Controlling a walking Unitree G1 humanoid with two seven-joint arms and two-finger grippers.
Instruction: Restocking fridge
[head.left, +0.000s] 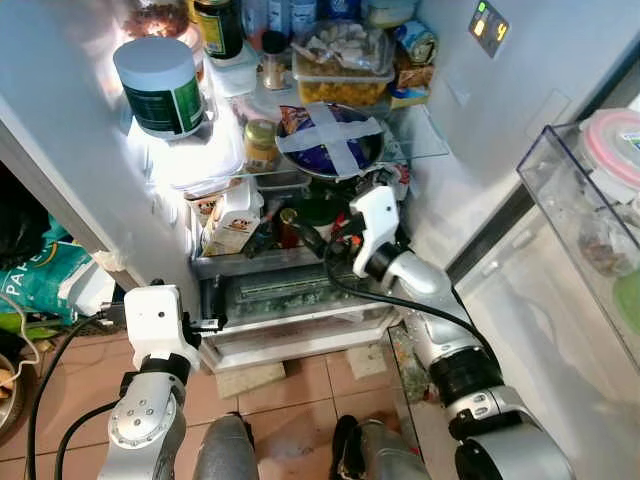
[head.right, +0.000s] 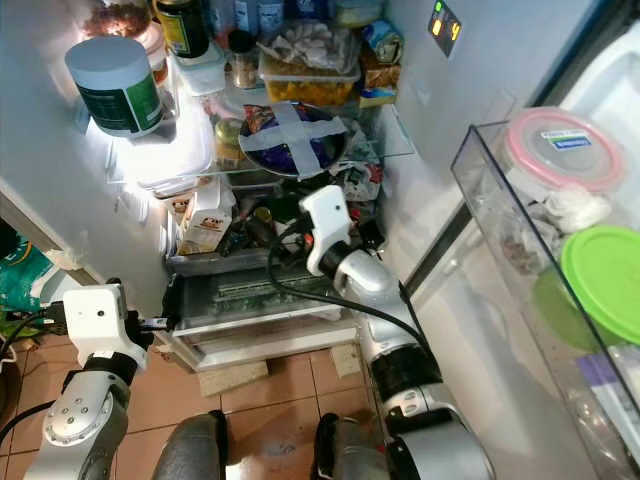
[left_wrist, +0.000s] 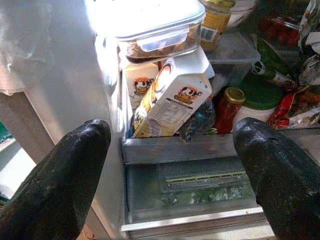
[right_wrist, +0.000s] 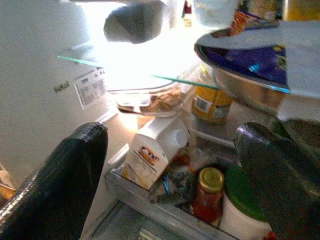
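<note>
The robot stood before an open fridge (head.left: 80, 110), its interior lit from the upper left.

Right gripper (right_wrist: 170, 170): reached into the fridge at the level of the lower shelf, just below the glass shelf (right_wrist: 165, 79). Its jaws stood wide apart and held nothing. Ahead of them lay a tilted milk carton (right_wrist: 150, 150), a red bottle with a gold lid (right_wrist: 207, 197) and a green-lidded tub (right_wrist: 245, 205).

Left gripper (left_wrist: 170, 175): held low, outside the fridge at its lower left, facing the crisper drawer (left_wrist: 200, 190). Its jaws were likewise wide apart and empty. The same carton leaned in the shelf bin directly above the drawer, beside the bottle.

Stock on the shelves:
- A steel bowl (head.left: 330, 140) covered with blue wrap and a grey tape cross sat on the glass shelf.
- A yellow-labelled jar (head.left: 260, 145) stood just beside the bowl, to its left.
- A clear lidded container (head.left: 340, 60) of food sat on the shelf above.
- A white tub with a green label (head.left: 160, 88) stood at the upper left.

The open door (head.right: 560, 260) on the right carried a clear bin holding a pink-lidded container (head.right: 560, 148) and a green-lidded container (head.right: 605, 280).

The floor (head.left: 300, 400) was terracotta tile.
</note>
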